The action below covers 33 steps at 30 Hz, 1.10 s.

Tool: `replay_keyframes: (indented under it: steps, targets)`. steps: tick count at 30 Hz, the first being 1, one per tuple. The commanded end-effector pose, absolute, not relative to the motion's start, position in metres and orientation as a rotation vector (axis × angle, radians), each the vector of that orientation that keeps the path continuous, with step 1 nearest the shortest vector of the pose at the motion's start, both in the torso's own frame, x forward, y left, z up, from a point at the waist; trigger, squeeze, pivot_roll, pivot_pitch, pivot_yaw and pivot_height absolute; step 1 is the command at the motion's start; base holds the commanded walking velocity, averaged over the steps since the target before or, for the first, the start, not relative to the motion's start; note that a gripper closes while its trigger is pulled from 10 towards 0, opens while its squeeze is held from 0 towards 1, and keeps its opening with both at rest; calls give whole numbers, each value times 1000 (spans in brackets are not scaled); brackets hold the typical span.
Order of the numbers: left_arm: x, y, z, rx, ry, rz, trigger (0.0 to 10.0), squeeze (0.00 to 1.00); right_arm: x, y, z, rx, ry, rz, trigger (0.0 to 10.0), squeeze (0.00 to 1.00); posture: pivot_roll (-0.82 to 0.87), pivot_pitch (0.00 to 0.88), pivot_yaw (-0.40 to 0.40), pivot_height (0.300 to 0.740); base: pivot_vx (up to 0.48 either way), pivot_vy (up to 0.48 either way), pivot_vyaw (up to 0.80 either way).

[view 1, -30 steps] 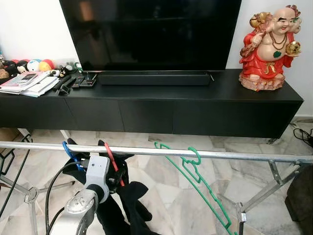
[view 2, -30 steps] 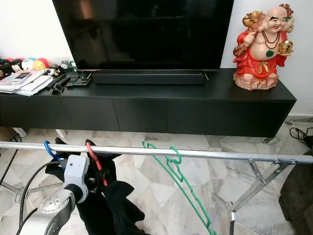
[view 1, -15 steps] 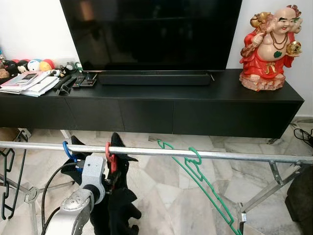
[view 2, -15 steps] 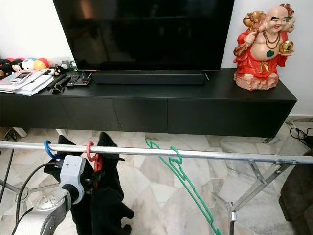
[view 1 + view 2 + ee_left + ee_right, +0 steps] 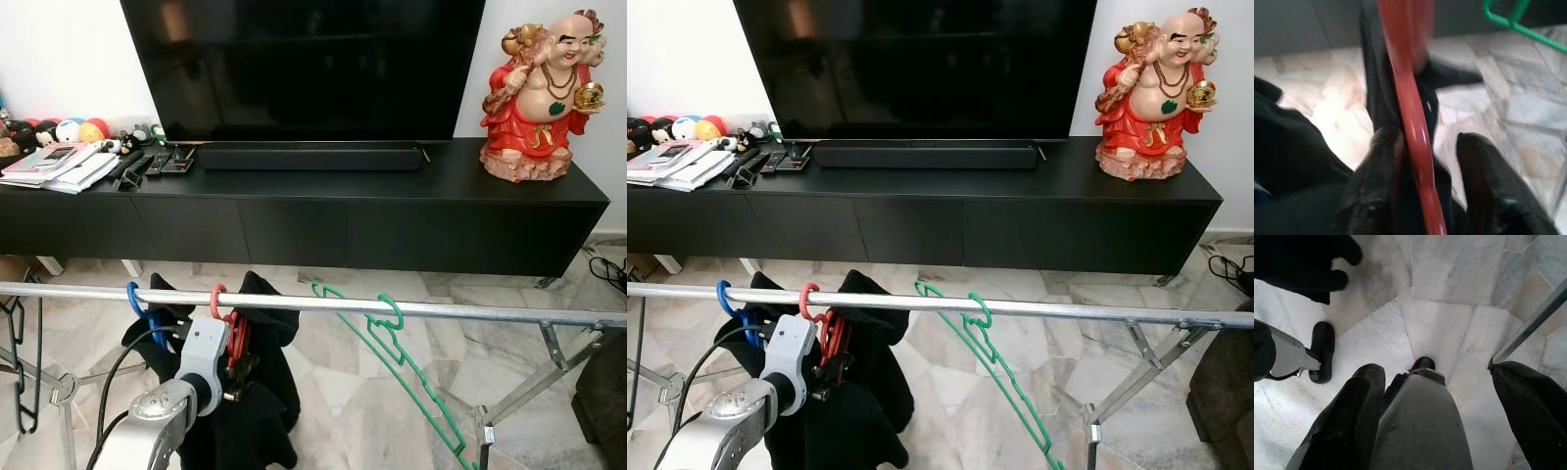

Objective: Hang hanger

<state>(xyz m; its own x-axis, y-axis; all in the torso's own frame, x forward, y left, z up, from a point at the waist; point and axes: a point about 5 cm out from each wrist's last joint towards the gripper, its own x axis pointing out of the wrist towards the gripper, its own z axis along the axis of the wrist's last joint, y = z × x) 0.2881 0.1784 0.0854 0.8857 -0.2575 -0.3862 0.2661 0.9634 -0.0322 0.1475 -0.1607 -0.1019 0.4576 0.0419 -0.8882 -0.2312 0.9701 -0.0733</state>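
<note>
A red hanger (image 5: 223, 315) has its hook over the metal rail (image 5: 470, 310) and carries a black garment (image 5: 260, 401) that hangs below. My left gripper (image 5: 237, 366) is just under the rail at the hanger's neck. In the left wrist view the red hanger (image 5: 1410, 107) runs between the fingers (image 5: 1383, 161); one finger touches it, the other stands off, so the gripper (image 5: 1431, 137) is open. A blue hanger hook (image 5: 135, 300) sits to its left and a green hanger (image 5: 397, 343) to its right. My right gripper (image 5: 1437, 368) hangs low and open over the floor.
A black TV console (image 5: 392, 211) with a TV (image 5: 304, 69) and a red statue (image 5: 539, 98) stands behind the rack. Rack legs (image 5: 544, 367) cross at the right. A black hanger (image 5: 20, 372) dangles at the far left. Marble floor lies below.
The red hanger's hook has settled over the rail. The black garment, bunched low before, now hangs under the rail. My left gripper has shifted slightly to the right.
</note>
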Motion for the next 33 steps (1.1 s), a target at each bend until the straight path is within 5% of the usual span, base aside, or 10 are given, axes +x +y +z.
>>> replay_keyframes:
  steps: [1,21,22,23,24,30,31,32,33]
  targets:
    - [292,180,86,22,390,-243,0,0,151,-154,-101,-201,1079,186,10000,0,26,44,58,740,0,0,0]
    - [289,179,68,55,493,-213,353,0,159,-149,-98,-200,1073,194,10000,0,25,45,59,740,0,0,0]
    - [289,179,67,61,504,-205,2824,0,159,-148,-98,-200,1074,194,10000,0,23,46,59,740,0,0,0]
    - [289,179,66,64,511,-201,2824,0,159,-148,-98,-200,1074,193,10000,0,23,46,59,740,0,0,0]
    - [289,178,65,67,517,-199,10000,0,159,-149,-98,-200,1074,193,10000,0,22,45,60,740,0,0,0]
    - [289,168,65,56,489,-248,10000,0,159,-149,-98,-199,1076,193,10000,0,21,46,59,740,0,0,0]
    - [289,168,64,45,494,-246,10000,725,159,-149,-98,-199,1076,193,10000,0,22,46,59,740,0,0,0]
    - [289,168,64,43,494,-244,10000,1000,159,-149,-98,-199,1076,194,10000,0,21,45,59,740,0,0,0]
    - [289,168,64,44,494,-242,10000,1000,159,-149,-98,-199,1076,194,10000,0,21,45,59,740,0,0,0]
